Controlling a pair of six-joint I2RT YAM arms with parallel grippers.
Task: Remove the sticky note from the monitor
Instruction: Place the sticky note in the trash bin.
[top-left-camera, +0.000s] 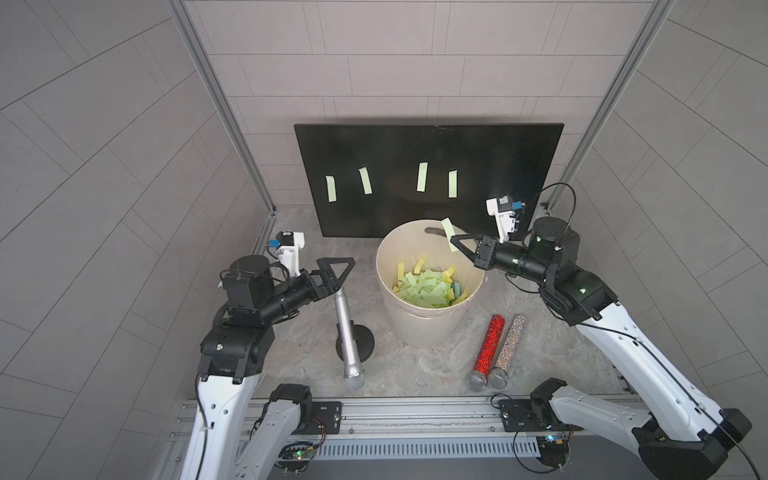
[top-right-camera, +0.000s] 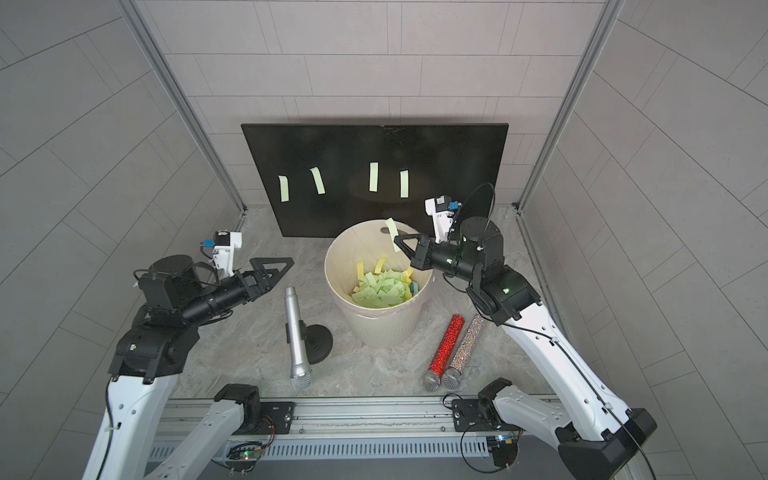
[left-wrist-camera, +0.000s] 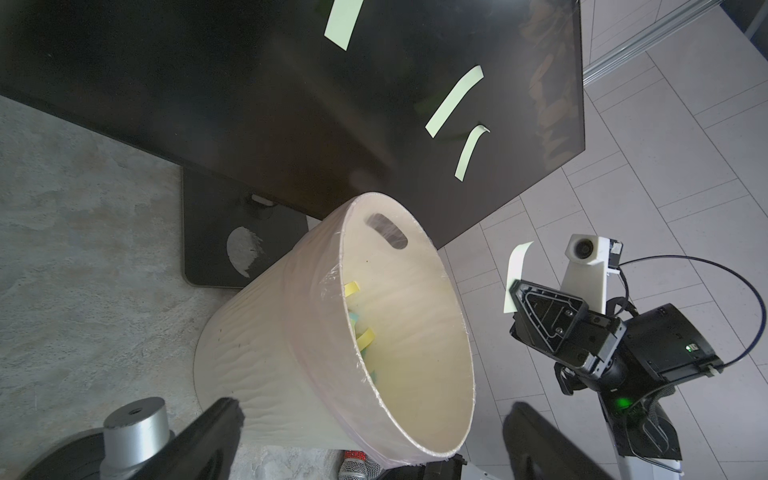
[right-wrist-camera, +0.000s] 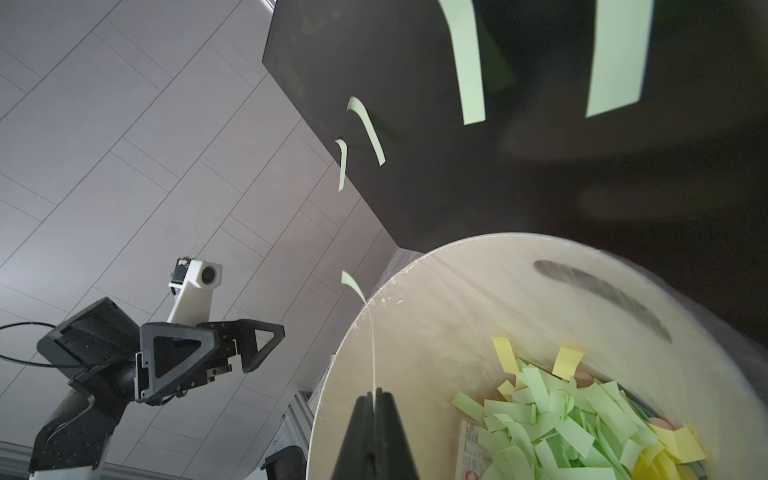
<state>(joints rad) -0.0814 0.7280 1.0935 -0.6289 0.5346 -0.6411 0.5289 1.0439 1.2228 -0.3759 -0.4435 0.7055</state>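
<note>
Note in my right gripper (top-left-camera: 454, 242), poised over the bucket (top-left-camera: 384, 253)

My right jaws are pressed fully together on the pale green sticky note (top-left-camera: 448, 233), held edge-up at the bucket's 2 o'clock rim so it should fall among the scraps (top-left-camera: 424, 286) inside when let go; the monitor (top-left-camera: 498, 158) stands at the bucket's 12 o'clock with four other notes (top-left-camera: 422, 176) stuck on it; my left gripper (top-left-camera: 338, 272) hangs wide open and empty at 9 o'clock, clear of the drop.

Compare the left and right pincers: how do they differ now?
The left pincer is open and empty; the right pincer is shut on a green sticky note. The left pincer sits apart from the cream bucket; the right pincer is at its rim. Both are black.
</note>
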